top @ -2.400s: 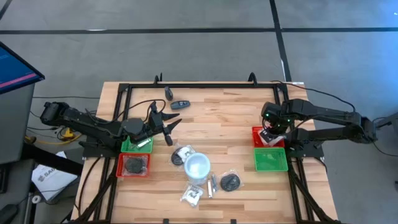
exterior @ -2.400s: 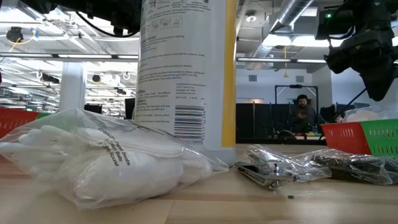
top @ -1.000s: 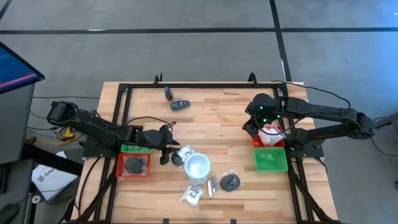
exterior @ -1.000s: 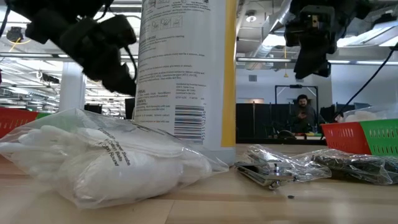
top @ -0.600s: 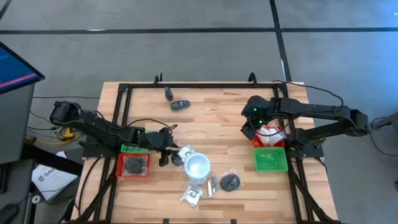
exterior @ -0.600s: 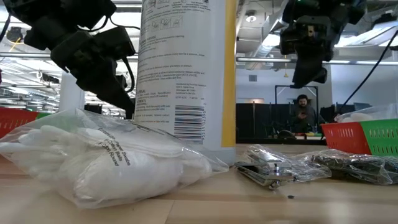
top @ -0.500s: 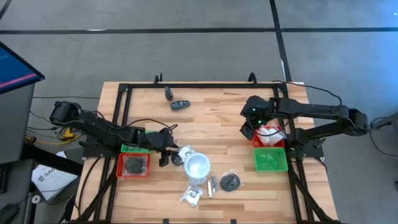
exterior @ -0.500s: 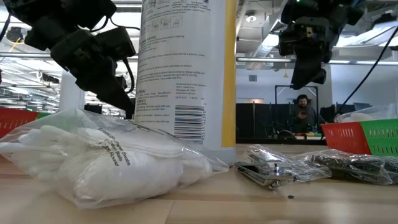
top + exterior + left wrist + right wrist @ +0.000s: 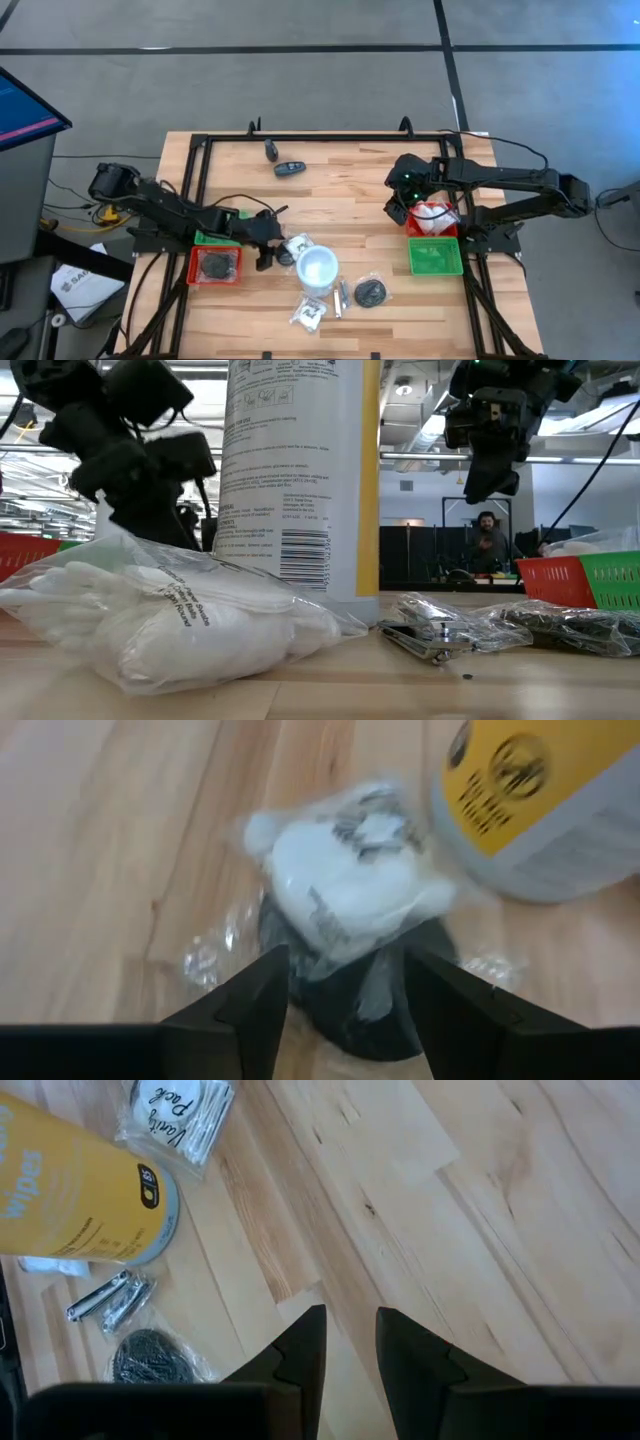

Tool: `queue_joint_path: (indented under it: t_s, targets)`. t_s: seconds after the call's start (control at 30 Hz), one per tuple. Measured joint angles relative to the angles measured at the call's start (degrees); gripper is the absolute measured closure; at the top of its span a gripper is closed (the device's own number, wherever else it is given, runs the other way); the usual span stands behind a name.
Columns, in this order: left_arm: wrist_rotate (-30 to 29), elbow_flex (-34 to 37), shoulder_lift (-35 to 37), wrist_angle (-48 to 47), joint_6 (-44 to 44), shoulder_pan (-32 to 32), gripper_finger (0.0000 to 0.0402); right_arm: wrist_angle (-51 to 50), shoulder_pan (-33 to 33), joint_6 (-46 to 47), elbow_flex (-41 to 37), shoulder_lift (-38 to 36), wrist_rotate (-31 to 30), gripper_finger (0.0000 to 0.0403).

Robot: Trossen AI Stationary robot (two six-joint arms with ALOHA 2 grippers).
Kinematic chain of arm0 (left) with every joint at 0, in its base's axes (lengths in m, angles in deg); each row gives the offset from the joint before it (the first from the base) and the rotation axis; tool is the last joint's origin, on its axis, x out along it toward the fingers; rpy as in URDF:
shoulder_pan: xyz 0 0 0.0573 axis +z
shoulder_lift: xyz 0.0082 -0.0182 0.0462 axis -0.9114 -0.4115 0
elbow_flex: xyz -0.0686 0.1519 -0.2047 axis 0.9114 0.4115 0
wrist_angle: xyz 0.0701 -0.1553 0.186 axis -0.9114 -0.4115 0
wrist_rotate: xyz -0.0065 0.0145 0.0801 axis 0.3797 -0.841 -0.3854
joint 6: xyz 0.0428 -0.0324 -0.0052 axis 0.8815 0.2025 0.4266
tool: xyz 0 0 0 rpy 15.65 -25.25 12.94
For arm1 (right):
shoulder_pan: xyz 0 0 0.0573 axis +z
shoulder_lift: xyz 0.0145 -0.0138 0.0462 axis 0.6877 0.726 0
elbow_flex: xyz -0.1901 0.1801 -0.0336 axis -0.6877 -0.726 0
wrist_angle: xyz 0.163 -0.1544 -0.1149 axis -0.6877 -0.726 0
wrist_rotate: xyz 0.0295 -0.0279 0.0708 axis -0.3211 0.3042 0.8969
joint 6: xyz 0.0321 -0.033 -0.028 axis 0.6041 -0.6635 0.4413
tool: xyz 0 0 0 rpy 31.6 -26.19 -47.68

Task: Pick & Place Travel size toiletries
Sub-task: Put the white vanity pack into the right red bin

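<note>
Clear crinkly plastic around a white pack (image 9: 345,890) and a black disc (image 9: 360,1005): that bundle sits on the wooden table (image 9: 340,195) just left of the wipes canister (image 9: 318,267), right ahead of the left gripper (image 9: 272,250). Its 2 fingers (image 9: 245,1005) stand apart, 1 either side of the bundle's near end, not closed on it. The white pack lies on top of the disc. The right gripper (image 9: 397,212) hangs over bare wood just left of the red tray (image 9: 416,228), fingers a narrow gap apart, holding nothing.
</note>
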Motion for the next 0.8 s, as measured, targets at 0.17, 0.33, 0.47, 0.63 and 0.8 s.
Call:
queue_joint_path:
  t_s: [0.17, 0.33, 0.47, 0.63, 0.8]
  targets:
    - [0.0, 0.0, -3.3, 0.3, -2.5, 0.0, 0.0215, 0.0, 0.0, 0.0, 0.0, 0.0, 0.0, 0.0321]
    - [0.0, 0.0, -3.6, 1.9, -2.5, 0.0, 0.0214, 0.9, 0.0, 0.0, 0.0, 0.0, 0.0, 0.0321]
    - [0.0, 0.0, -3.6, 2.4, -2.2, 0.0, 0.0214, 1.6, 0.0, 0.0, 0.0, 0.0, 0.0, 0.0321]
    - [-0.5, 0.0, -3.6, 2.5, -2.1, 0.0, 0.0221, 2.0, 0.0, 0.0, 0.0, 0.0, 0.0, 0.0321]
    - [-1.6, 0.0, -3.6, 2.7, -2.0, 0.0, 0.0234, 2.4, 0.0, 0.0, 0.0, 0.0, 0.0, 0.0321]
